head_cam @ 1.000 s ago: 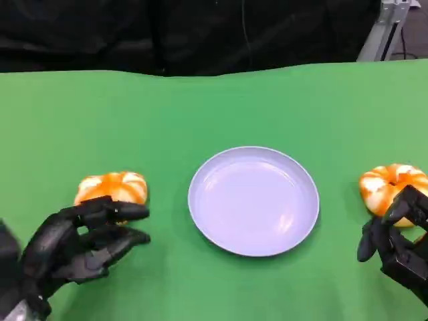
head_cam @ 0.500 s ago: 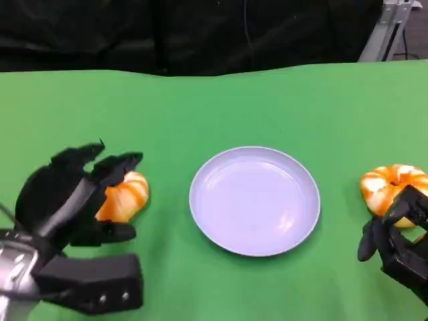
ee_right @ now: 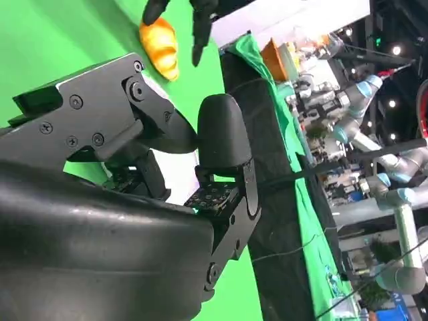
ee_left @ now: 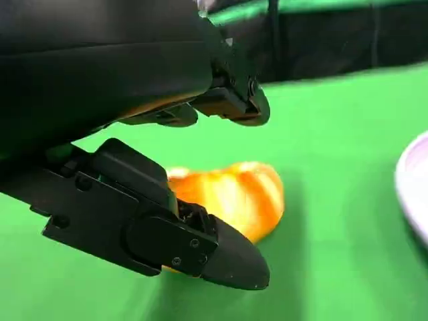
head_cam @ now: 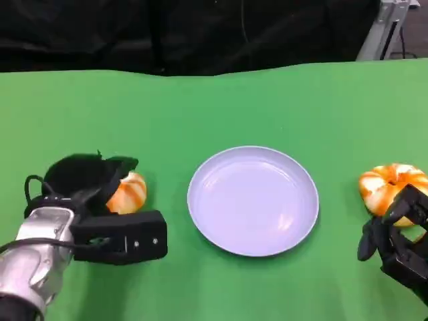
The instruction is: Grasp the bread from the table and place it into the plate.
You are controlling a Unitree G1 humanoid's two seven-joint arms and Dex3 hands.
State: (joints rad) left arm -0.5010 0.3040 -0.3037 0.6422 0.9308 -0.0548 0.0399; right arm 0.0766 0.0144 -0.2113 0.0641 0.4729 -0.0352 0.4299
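Note:
An orange, white-streaked bread (head_cam: pixel 128 192) lies on the green table to the left of the pale blue plate (head_cam: pixel 253 200). My left hand (head_cam: pixel 83 177) reaches over it from the left. In the left wrist view the bread (ee_left: pixel 234 197) sits between the upper fingers (ee_left: pixel 227 100) and the thumb, still resting on the cloth, with no firm grip visible. A second bread (head_cam: pixel 391 182) lies right of the plate. My right hand (head_cam: pixel 400 241) rests just in front of it, fingers loosely bent and holding nothing. The right wrist view shows the far bread (ee_right: pixel 160 41).
The green table ends at a black backdrop (head_cam: pixel 200 33) at the far side. A metal stand (head_cam: pixel 391 27) rises at the back right. Bare cloth lies between the plate (ee_left: pixel 416 194) and each bread.
My left arm has swung forward and turned, so the hand went from in front of the left bread to over it, fingers around it. The right hand and both breads have stayed put.

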